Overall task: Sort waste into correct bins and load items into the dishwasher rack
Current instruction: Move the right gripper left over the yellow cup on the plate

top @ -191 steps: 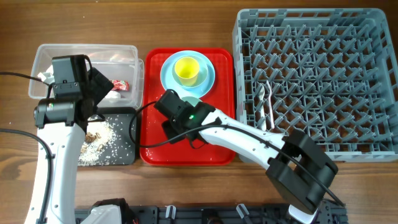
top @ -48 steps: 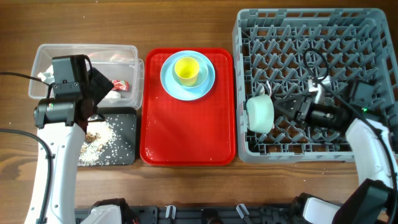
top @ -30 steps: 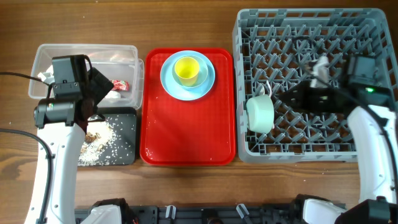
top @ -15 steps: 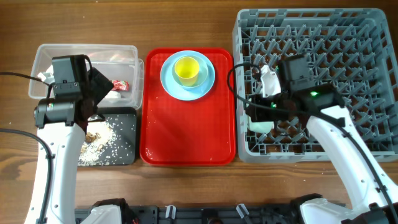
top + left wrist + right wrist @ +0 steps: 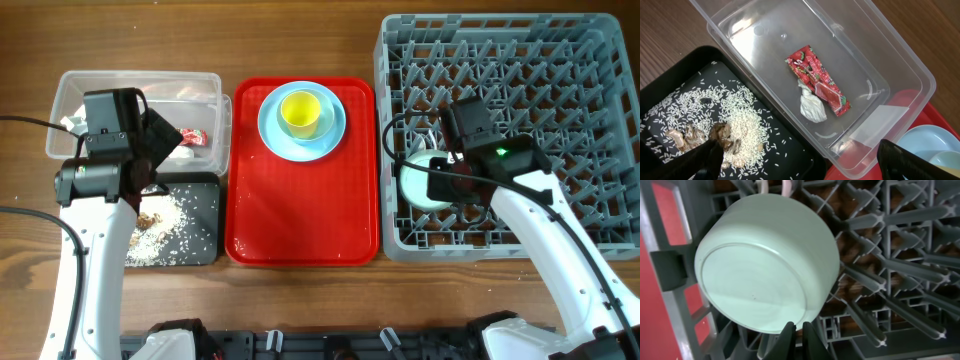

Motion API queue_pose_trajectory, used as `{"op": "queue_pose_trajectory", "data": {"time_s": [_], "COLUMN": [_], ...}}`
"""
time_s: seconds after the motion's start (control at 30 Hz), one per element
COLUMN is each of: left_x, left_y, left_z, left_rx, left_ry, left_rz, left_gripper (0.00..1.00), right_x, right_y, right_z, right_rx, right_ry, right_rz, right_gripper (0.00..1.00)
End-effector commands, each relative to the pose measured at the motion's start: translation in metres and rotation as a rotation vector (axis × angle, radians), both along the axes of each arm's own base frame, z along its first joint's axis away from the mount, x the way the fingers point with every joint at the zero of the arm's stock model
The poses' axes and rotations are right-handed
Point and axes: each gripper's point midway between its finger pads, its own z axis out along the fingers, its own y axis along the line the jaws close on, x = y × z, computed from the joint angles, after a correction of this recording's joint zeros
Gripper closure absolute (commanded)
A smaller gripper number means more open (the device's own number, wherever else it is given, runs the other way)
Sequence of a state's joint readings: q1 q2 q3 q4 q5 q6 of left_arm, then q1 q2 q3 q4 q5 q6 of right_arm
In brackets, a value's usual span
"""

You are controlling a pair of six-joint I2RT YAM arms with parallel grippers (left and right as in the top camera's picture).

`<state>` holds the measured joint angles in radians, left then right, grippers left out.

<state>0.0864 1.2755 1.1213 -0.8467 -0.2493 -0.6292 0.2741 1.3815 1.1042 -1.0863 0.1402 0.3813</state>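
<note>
One bowl (image 5: 418, 185) has gone from the red tray (image 5: 300, 220) into the rack (image 5: 510, 20), lying upside down at the rack's 8 o'clock corner. The right gripper (image 5: 797, 330), fingers together and empty, hovers just beside it. The left gripper (image 5: 799, 145) has its fingers wide apart over the tub's (image 5: 880, 65) near edge. Farther back, plate (image 5: 332, 135) and cup (image 5: 300, 112) remain, likely next to load.

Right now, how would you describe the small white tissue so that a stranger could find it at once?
Find the clear tub left of the red tray. Inside it, the tissue is the small white crumpled lump touching the long red wrapper.
</note>
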Motion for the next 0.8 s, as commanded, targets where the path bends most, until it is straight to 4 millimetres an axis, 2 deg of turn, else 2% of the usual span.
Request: {"op": "queue_pose_trajectory", "data": {"time_s": [0.0, 0.07, 0.17, 0.27, 0.3, 0.43, 0.57, 0.67, 0.77], "left_x": [0.001, 0.001, 0.001, 0.001, 0.001, 0.001, 0.001, 0.001, 0.001], "left_y": [0.003, 0.003, 0.003, 0.003, 0.003, 0.003, 0.003, 0.003, 0.003], "left_z": [0.008, 0.008, 0.008, 0.008, 0.008, 0.008, 0.008, 0.008, 0.008], "left_rx": [0.015, 0.015, 0.015, 0.015, 0.015, 0.015, 0.015, 0.015, 0.015], "left_ry": [-0.016, -0.016, -0.016, -0.016, -0.016, -0.016, -0.016, -0.016, -0.016], "left_rz": [-0.005, -0.005, -0.005, -0.005, -0.005, -0.005, -0.005, -0.005, -0.005], "left_gripper": [0.0, 0.0, 0.0, 0.0, 0.0, 0.0, 0.0, 0.0, 0.0], "right_x": [0.013, 0.022, 0.031, 0.041, 0.045, 0.062, 0.083, 0.096, 0.108], "right_y": [-0.005, 0.004, 0.03, 0.055, 0.062, 0.08, 0.115, 0.148, 0.182], "right_z": [0.021, 0.039, 0.066, 0.099, 0.11, 0.15, 0.188, 0.195, 0.178], "right_rx": [-0.031, 0.005, 0.12, 0.25, 0.272, 0.311, 0.341, 0.343, 0.325], "right_ry": [-0.071, -0.108, -0.151, -0.221, -0.245, -0.293, -0.353, -0.375, -0.371], "right_rz": [-0.02, 0.022, 0.143, 0.214, 0.259, 0.349, 0.478, 0.568, 0.638], "right_gripper": [0.91, 0.89, 0.81, 0.66, 0.64, 0.53, 0.44, 0.43, 0.43]}}
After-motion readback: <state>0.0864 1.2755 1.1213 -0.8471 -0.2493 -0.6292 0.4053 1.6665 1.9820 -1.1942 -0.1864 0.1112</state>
